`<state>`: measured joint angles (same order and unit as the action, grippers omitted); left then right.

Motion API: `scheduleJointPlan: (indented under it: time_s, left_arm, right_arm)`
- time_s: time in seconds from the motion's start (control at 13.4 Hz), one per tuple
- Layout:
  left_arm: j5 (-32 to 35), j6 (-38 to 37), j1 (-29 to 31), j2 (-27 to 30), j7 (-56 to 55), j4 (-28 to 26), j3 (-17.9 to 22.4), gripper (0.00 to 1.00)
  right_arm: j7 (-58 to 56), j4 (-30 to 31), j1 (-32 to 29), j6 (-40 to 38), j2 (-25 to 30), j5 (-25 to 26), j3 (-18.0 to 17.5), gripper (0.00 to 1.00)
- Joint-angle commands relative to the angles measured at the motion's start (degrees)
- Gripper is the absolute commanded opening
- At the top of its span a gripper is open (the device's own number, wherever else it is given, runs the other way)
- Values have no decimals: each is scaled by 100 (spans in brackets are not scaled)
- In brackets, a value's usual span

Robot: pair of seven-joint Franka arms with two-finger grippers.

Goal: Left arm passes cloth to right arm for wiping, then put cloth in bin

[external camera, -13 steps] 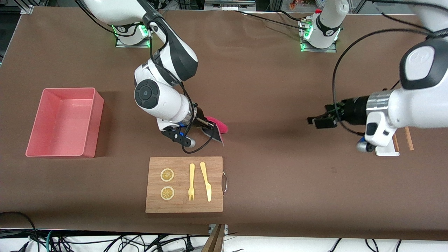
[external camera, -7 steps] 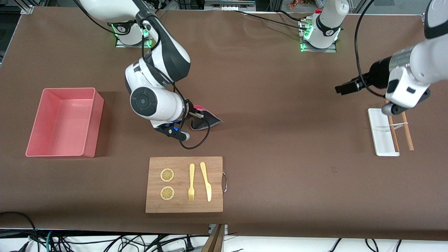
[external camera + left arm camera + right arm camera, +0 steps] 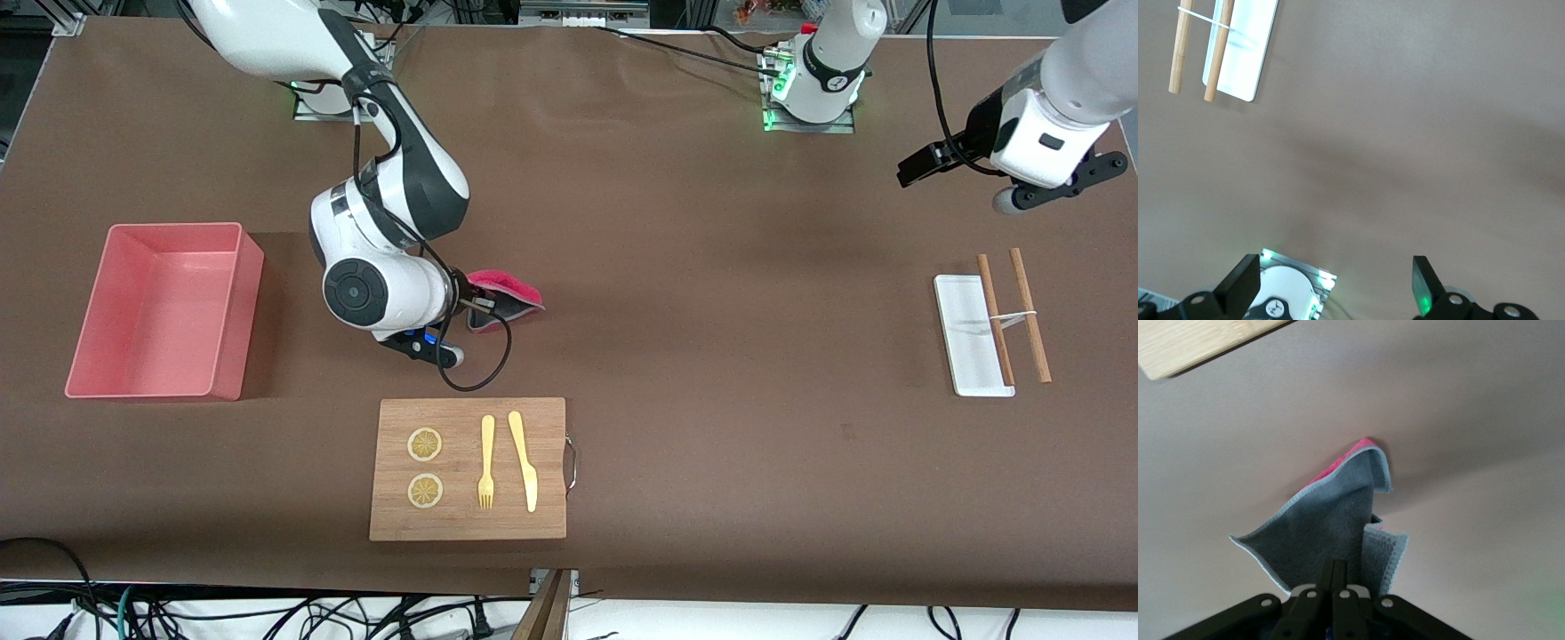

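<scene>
The cloth [image 3: 507, 292], crimson-pink on one face and grey on the other, is pinched in my right gripper [image 3: 475, 305], which is shut on it low over the table between the wooden board and the right arm's base. In the right wrist view the grey face of the cloth [image 3: 1331, 527] spreads out from the shut right gripper [image 3: 1340, 577], and its pink tip hangs above the tabletop. The salmon-pink bin [image 3: 244, 302] stands toward the right arm's end of the table. My left gripper [image 3: 920, 164] is open and holds nothing, raised near its own base; its left gripper [image 3: 1336, 283] fingertips stand wide apart.
A wooden board [image 3: 547, 462] with two lemon slices, a fork [image 3: 486, 462] and a knife [image 3: 523, 458] lies nearer the front camera than the cloth. A white tray [image 3: 960, 338] with two chopsticks [image 3: 1027, 311] across it sits at the left arm's end.
My right gripper has carried the cloth toward the bin's end and a little away from the board. The left arm has drawn back and up, off the white tray, toward its base.
</scene>
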<state>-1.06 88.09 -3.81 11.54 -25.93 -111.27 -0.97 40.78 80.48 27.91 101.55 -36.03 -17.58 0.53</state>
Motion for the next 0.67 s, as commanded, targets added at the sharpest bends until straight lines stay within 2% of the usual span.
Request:
scheduleJointPlan:
  time_s: [0.0,0.15,0.22,0.45,0.6]
  left_arm:
    - [290,454,39,349,185,-492,-61,100]
    - [458,551,30,349,194,-474,-78,100]
    - [458,552,30,349,203,-465,-79,100]
    - [458,692,39,305,395,-439,-44,100]
    - [458,797,39,305,440,-413,-26,100]
  right_arm:
    - [-210,47,-49,-91,-62,96,61,0]
    - [-334,160,-93,-65,-159,201,70,0]
    - [-421,292,-163,-39,-159,419,70,0]
    - [-1490,810,-715,-38,42,659,88,0]
    - [-2098,987,-866,-38,79,834,315,0]
